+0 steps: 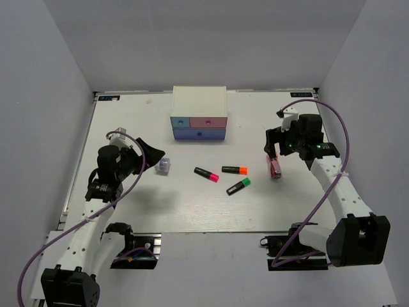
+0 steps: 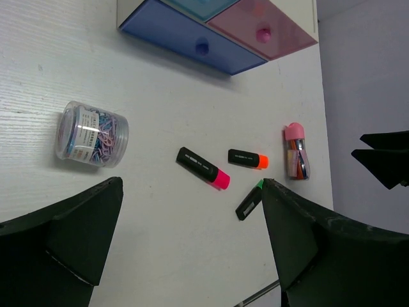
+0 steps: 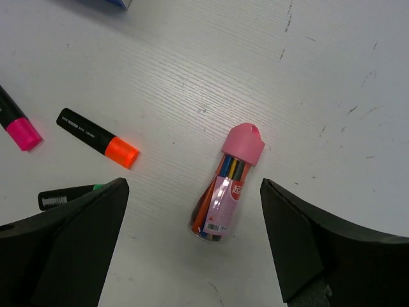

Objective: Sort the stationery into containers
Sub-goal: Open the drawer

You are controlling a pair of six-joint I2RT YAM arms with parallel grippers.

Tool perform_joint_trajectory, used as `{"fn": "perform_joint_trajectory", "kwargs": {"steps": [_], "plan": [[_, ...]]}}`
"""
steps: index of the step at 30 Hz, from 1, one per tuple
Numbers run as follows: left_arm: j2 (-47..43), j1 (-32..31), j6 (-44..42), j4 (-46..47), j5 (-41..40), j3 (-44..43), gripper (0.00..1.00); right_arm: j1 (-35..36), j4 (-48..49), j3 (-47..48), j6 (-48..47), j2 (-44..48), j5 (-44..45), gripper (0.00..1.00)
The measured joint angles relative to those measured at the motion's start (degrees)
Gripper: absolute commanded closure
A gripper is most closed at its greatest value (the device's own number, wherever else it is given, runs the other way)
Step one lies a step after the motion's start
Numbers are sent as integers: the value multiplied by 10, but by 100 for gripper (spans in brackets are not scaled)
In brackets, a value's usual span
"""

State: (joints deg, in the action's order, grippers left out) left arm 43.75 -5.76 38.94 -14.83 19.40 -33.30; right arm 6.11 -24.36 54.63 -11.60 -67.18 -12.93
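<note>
You have both grippers released (jaws wide): left gripper (image 2: 192, 192) near the clip jar (image 2: 91, 135) at its view's left, right gripper (image 3: 193, 188) over the pink-capped pen tube (image 3: 225, 188) at centre.

White-black arms (image 1: 342, 192), looping purple cables (image 1: 349, 150)

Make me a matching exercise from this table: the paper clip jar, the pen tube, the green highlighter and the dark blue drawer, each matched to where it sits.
Things
1. paper clip jar
2. pink-capped pen tube
3. green-capped highlighter
4. dark blue drawer

Places
A. bottom row of the white chest
B. left of every highlighter, seen from above
C. right of every highlighter, seen from above
D. just on the arms' side of the orange-capped highlighter

Pairs: 1-B, 2-C, 3-D, 4-A
</note>
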Motion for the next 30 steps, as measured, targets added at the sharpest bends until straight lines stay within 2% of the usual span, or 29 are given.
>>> {"fn": "perform_joint_trajectory", "kwargs": {"steps": [9,11,15,16,17,18,20,23,26,27,28,29,30], "plan": [[15,0,14,16,4,10,0,0,-47,17,-88,-1,-62,10],[18,0,17,20,5,10,5,0,-67,25,-116,-1,-82,10],[24,0,21,31,6,10,24,0,-93,37,-150,-1,-96,10],[26,0,24,33,6,10,30,0,-98,40,-156,-1,-96,10],[28,0,25,35,6,10,41,0,-104,44,-161,-1,-94,10],[30,0,28,38,6,10,44,0,-109,49,-166,-1,-92,10],[39,0,31,48,8,11,43,0,-121,59,-177,-2,-86,10],[59,0,37,68,10,16,30,0,-138,70,-188,-9,-85,10],[96,0,48,95,17,19,27,0,-153,71,-186,-21,-99,10],[109,0,51,105,20,20,27,0,-156,71,-183,-26,-109,14],[122,0,55,117,24,20,27,0,-158,71,-179,-30,-122,47],[139,0,58,132,27,20,27,0,-156,68,-176,-33,-138,72],[155,-1,62,146,30,20,28,0,-151,63,-170,-34,-154,88]]}}
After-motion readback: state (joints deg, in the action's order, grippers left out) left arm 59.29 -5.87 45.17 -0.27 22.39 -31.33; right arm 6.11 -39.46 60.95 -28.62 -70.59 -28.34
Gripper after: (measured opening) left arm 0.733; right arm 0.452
